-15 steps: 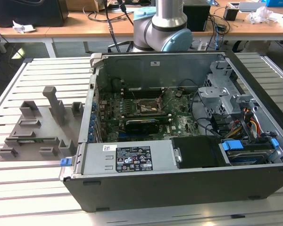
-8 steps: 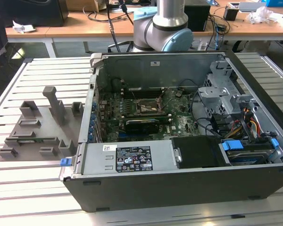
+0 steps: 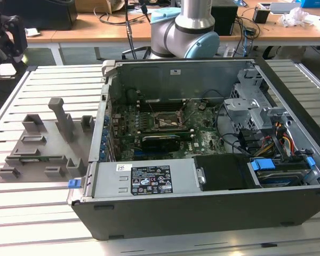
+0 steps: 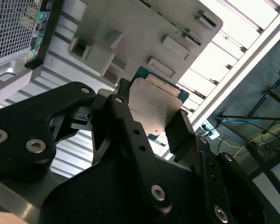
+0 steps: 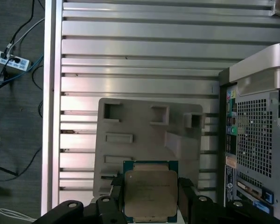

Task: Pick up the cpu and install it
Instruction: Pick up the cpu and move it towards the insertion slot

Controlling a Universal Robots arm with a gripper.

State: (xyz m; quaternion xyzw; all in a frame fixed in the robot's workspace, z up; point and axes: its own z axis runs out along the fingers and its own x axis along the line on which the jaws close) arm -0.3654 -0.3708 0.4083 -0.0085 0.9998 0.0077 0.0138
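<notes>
The cpu [image 5: 149, 190] is a flat square chip with a silver top and a green rim. It sits between the two black fingers of my gripper [image 5: 149, 199], which is shut on its opposite edges. In the second wrist view the cpu [image 4: 155, 108] is held the same way by the gripper [image 4: 152, 115]. It hangs in the air above the grey plastic holder tray [image 5: 140, 126]. The dark motherboard socket [image 3: 168, 121] with its metal frame lies inside the open computer case [image 3: 202, 160], away from the gripper.
The holder tray [image 3: 42, 144] lies on the slatted metal table [image 3: 42, 213] at the exterior view's left, beside the case. The arm's base [image 3: 186, 32] stands behind the case. The case's rear panel [image 5: 256, 149] is close by. Cables and a power strip [image 5: 9, 60] lie on the floor.
</notes>
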